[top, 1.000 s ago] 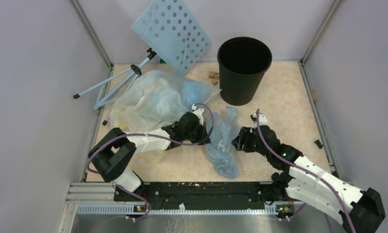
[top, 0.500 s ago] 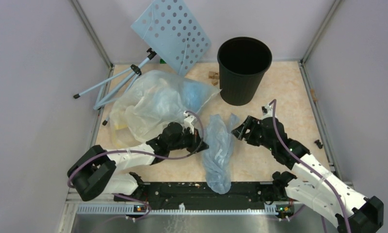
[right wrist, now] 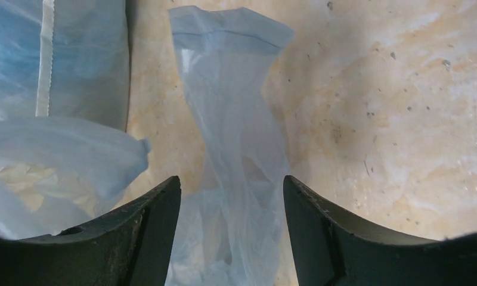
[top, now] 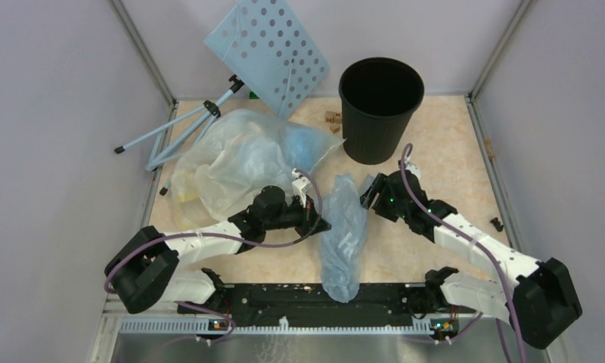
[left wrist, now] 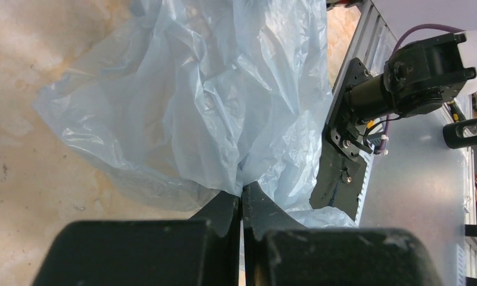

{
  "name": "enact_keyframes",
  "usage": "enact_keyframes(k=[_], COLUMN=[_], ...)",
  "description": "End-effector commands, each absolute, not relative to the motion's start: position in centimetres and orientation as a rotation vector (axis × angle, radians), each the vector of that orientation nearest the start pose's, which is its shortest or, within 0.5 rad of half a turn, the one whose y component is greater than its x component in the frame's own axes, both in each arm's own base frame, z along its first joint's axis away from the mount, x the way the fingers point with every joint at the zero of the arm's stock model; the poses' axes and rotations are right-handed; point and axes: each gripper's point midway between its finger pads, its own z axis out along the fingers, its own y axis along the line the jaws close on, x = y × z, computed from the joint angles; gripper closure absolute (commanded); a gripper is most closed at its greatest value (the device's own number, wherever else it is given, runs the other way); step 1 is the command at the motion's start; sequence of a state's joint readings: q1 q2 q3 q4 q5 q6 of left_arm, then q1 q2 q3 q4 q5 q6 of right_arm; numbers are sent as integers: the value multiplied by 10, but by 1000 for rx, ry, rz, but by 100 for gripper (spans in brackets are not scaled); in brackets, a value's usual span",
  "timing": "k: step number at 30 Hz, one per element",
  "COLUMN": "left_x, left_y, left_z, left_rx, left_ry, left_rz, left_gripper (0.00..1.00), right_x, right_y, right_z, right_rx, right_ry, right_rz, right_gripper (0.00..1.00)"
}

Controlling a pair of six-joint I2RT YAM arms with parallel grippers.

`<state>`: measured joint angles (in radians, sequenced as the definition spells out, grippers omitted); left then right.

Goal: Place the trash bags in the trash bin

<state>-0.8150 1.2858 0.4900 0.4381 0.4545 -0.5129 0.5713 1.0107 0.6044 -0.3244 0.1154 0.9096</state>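
Trash bag clamped in left pincer, grip unclear from above; right pincer apart.

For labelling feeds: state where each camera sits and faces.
Top external: above and behind the arms, looking down on both, the trash bin and trash bag.
Left wrist: looks along the left pincer, shut on the bag.
Right wrist: looks down past the open right pincer at the bag.
All share the bag.
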Motion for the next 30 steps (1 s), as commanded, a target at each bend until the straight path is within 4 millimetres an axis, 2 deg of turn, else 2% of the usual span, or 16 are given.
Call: enact_keyframes(k=[1, 3, 4, 6, 7, 10, 14, 16, 18, 19, 21, 24, 26, 28, 30], left_x=[180, 182, 184, 191, 198, 227, 256, 268, 279, 284, 289, 287, 281, 272, 260], left_y=[-334, -334, -334, -333, -327, -302, -261, -246, -237, -236, -243, -259, -268, -271, -272], left_z=[141, 139, 140, 140, 135, 126, 121, 120, 121, 123, 131, 145, 156, 164, 164], left_rx=[735, 740, 736, 708, 661, 483, 316, 278, 272, 281, 342, 415, 465, 504, 541], left_ry=[1942, 1951, 1953, 1960, 2001, 2096, 2158, 2178, 2192, 2198, 2195, 2201, 2178, 2183, 2216], left_rz=[-1286, -1269, -1260, -1223, -1170, -979, -913, -919, -878, -859, -872, -967, -1035, -1061, -1057], left_gripper=[100, 100, 100, 100, 100, 100, 100, 100, 95, 90, 69, 29, 17, 12, 11], right_x=[281, 286, 288, 292, 294, 298, 297, 294, 291, 289, 288, 287, 287, 287, 287], right_y=[183, 185, 185, 177, 170, 136, 84, 68, 59, 57, 59, 68, 69, 68, 67], right_z=[131, 124, 120, 115, 114, 116, 124, 129, 131, 132, 133, 134, 134, 134, 134], right_rx=[455, 459, 466, 491, 506, 562, 630, 645, 655, 652, 645, 630, 640, 652, 657], right_ry=[2225, 2240, 2250, 2268, 2267, 2240, 2183, 2163, 2155, 2152, 2150, 2147, 2142, 2140, 2137], right_rz=[651, 662, 660, 629, 600, 460, 268, 213, 172, 167, 189, 253, 272, 264, 261], right_gripper=[39, 51, 62, 93, 100, 100, 100, 100, 100, 100, 100, 100, 100, 100, 100])
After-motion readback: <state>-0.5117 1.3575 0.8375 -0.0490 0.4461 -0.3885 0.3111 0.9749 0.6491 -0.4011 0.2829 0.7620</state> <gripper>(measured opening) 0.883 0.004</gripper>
